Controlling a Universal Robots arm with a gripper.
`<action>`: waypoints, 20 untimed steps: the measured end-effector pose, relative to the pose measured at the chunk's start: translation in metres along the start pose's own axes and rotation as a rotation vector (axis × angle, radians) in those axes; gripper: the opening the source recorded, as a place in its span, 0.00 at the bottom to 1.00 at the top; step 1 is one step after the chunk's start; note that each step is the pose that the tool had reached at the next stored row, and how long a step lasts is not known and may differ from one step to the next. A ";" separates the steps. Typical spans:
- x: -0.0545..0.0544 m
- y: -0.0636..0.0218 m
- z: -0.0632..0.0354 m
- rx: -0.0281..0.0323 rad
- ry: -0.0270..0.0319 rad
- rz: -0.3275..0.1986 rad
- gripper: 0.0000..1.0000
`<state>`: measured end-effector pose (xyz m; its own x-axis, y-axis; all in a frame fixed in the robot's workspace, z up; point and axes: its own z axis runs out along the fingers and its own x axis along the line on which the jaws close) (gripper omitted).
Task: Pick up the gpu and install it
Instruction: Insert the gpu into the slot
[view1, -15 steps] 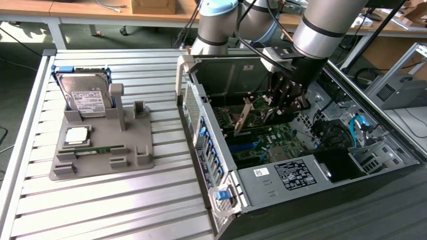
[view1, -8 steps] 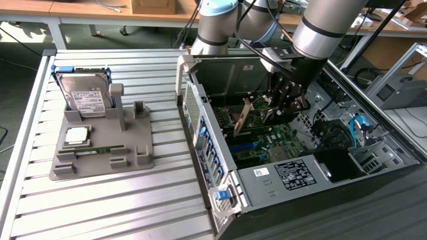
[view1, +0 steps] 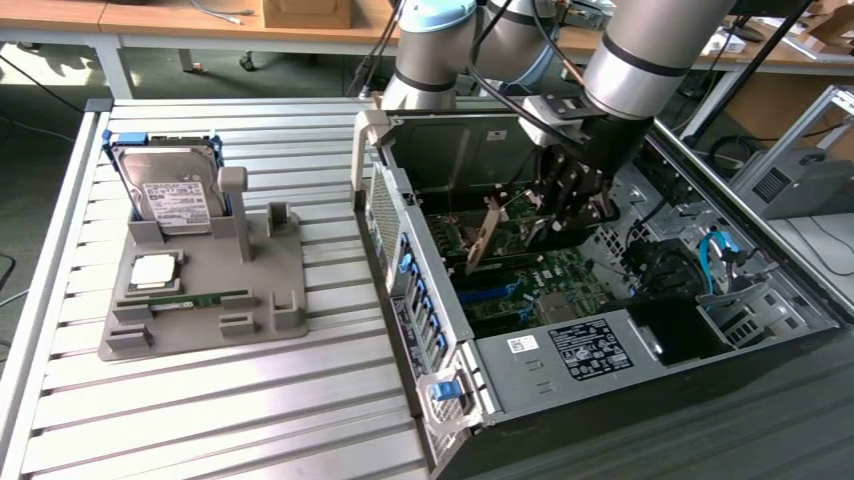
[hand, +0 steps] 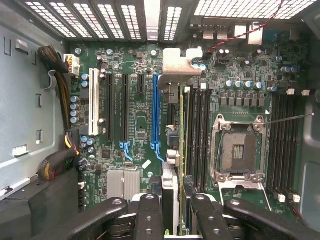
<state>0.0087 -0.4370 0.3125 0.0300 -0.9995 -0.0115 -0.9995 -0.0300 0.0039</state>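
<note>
In the exterior view my gripper (view1: 571, 205) reaches down into the open computer case (view1: 441, 350), shut on the gpu (view1: 497, 238), which hangs upright above the motherboard. The wrist view looks along the card: the gpu (hand: 171, 190) is seen edge-on between my black fingers (hand: 149, 216), with its metal end bracket (hand: 181, 64) at the far end by the case's rear slots. The card hangs just beside the long blue expansion slot (hand: 155, 110), between it and the memory slots (hand: 197, 130). I cannot tell whether it touches the board.
A grey parts holder (view1: 200, 325) on the slatted table carries the silver hard drive (view1: 167, 190), a processor (view1: 154, 270) and a green memory stick (view1: 194, 298). Inside the case are the empty processor socket (hand: 237, 150), a cable bundle (hand: 62, 105) and the power supply (view1: 587, 350).
</note>
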 end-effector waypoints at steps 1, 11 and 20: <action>0.000 0.0004 0.0000 0.0000 0.0000 0.000 0.27; 0.002 0.0029 0.0003 -0.0001 0.0001 0.000 0.27; 0.007 0.0088 0.0014 0.0000 0.0001 0.000 0.27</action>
<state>0.0001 -0.4444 0.3110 0.0300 -0.9995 -0.0114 -0.9995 -0.0300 0.0039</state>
